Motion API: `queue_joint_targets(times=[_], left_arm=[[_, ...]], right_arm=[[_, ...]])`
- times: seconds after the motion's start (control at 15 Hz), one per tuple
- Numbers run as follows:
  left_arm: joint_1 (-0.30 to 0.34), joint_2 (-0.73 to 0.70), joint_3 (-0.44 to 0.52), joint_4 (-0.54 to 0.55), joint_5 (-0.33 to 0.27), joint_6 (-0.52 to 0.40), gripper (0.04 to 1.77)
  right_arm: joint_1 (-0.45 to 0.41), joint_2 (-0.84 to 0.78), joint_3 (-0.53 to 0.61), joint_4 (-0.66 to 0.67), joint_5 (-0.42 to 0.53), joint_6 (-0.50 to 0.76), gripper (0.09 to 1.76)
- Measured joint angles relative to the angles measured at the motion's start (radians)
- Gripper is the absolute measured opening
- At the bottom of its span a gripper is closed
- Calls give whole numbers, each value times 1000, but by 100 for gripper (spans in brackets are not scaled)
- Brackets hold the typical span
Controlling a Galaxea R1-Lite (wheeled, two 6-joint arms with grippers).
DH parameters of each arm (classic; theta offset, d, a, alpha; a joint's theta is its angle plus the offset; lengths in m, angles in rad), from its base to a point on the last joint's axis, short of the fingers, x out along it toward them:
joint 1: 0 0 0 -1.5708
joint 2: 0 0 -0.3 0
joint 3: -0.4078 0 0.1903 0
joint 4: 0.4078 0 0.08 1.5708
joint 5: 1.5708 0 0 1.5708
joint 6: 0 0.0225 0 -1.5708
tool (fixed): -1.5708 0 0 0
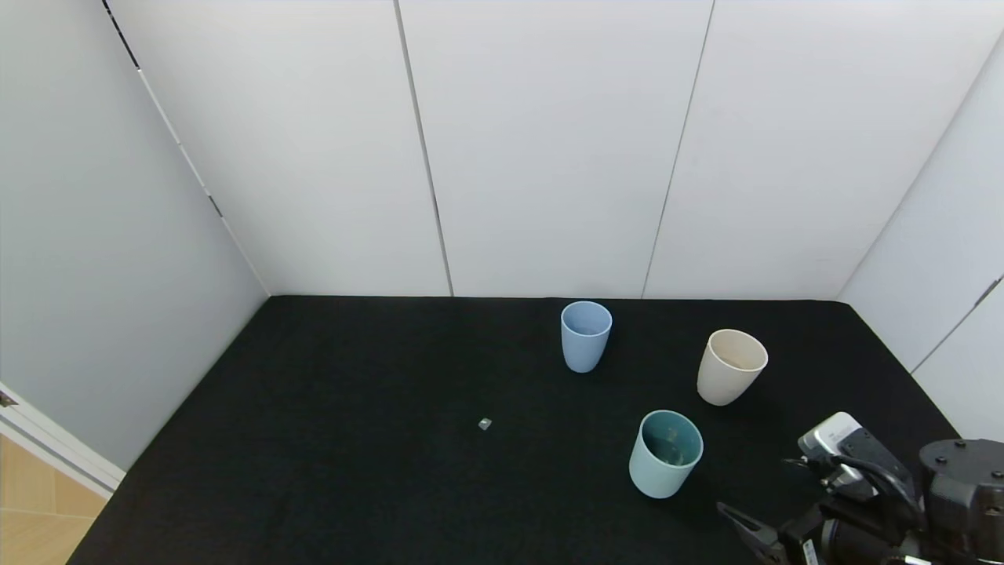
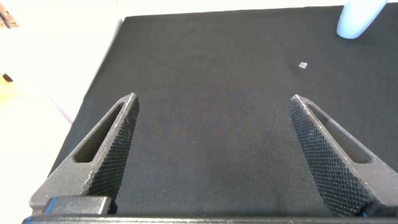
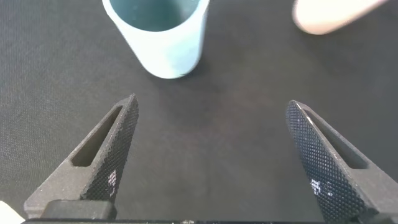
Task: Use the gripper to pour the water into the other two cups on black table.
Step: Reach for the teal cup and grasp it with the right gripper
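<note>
Now my right gripper (image 3: 208, 155) hovers with fingers spread wide, near the mint-green cup (image 1: 665, 453) on the black table (image 1: 329, 439). The light blue cup (image 1: 585, 336) and cream cup (image 1: 730, 366) stand apart toward the far edge. My left gripper (image 2: 214, 155) is also spread over bare cloth.

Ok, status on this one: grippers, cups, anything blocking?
Right gripper open, low, short of the mint-green cup. Left gripper open, over bare black table. Light blue cup and cream cup upright, untouched. Only a small speck, off the path.
</note>
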Motion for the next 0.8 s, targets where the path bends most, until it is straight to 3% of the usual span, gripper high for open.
queue_joint_targets(times=[0.8], left_arm=[[0, 0, 0, 0, 0, 0, 172]], right_arm=[[52, 326, -13, -415, -4, 0, 171]])
